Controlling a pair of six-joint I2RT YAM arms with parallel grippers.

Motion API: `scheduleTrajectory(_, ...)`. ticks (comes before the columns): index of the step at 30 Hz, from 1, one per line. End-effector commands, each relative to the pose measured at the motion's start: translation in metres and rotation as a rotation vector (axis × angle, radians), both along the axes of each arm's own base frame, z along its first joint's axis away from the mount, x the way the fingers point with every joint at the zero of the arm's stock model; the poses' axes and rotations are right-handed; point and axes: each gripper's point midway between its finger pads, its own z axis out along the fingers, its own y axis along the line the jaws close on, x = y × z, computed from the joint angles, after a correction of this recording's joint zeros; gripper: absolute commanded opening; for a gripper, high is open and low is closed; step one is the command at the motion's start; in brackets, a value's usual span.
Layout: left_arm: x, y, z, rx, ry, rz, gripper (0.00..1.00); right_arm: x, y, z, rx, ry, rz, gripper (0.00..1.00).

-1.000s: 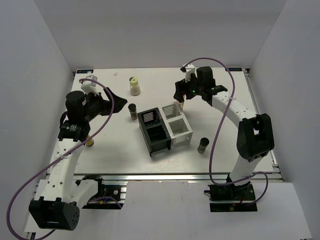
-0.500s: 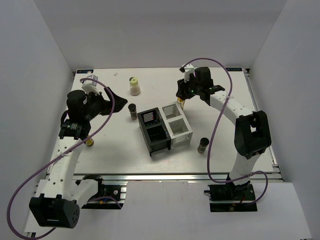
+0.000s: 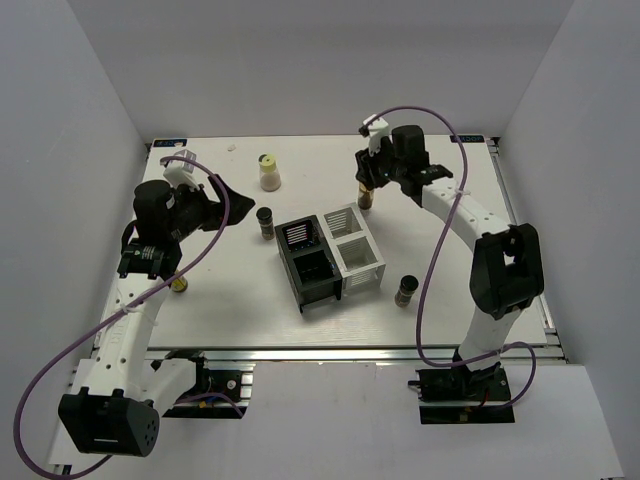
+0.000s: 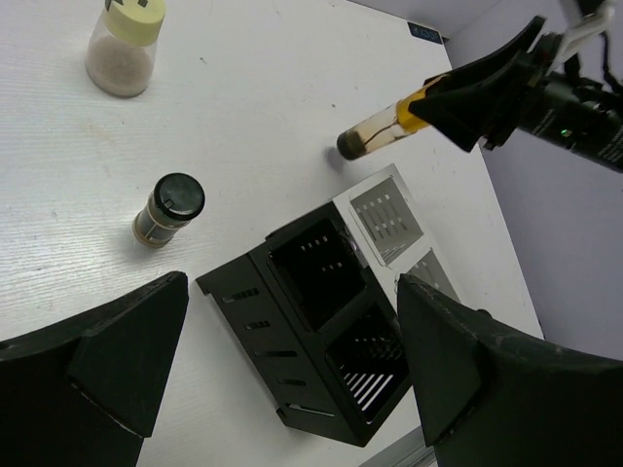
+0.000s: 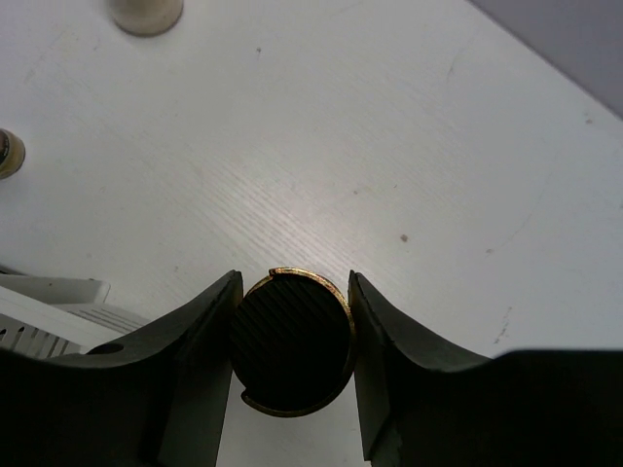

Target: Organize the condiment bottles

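Observation:
My right gripper (image 3: 367, 188) is shut on the black cap of the amber-yellow bottle (image 3: 366, 202), holding it tilted just behind the white organizer (image 3: 353, 243), its base at or barely above the table. The right wrist view shows the jaws (image 5: 292, 331) pressed on both sides of the cap (image 5: 290, 355). The cream-white bottle (image 3: 269, 173) stands at the back. One dark brown bottle (image 3: 265, 221) stands left of the black organizer (image 3: 308, 263). The other dark brown bottle (image 3: 406, 290) stands right of the white organizer. My left gripper (image 3: 228, 198) is open and empty, left of the dark bottle.
In the left wrist view my open gripper (image 4: 292, 389) is left of the black organizer (image 4: 292, 341), with the white organizer (image 4: 387, 212), dark bottle (image 4: 168, 209), cream bottle (image 4: 125, 44) and held amber bottle (image 4: 382, 131) beyond. A small yellowish object (image 3: 179, 285) lies by my left arm.
My right gripper has carried the amber bottle a little toward the back of the table, away from the white organizer. The left arm has not moved.

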Motion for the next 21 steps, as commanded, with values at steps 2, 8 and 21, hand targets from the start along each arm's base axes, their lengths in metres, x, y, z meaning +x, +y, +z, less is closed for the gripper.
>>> scheduleTrajectory(2,-0.005,0.003,0.018,0.019,-0.046,0.011,0.97,0.011,-0.004,0.140,0.081,-0.349,-0.001,0.00)
scheduleTrajectory(8,-0.010,0.008,0.018,0.036,-0.032,0.033,0.97,-0.026,0.007,0.169,0.163,-0.308,0.100,0.00)
scheduleTrajectory(21,-0.017,0.019,0.015,0.075,-0.003,0.084,0.97,-0.120,0.040,0.182,0.285,-0.167,0.385,0.00)
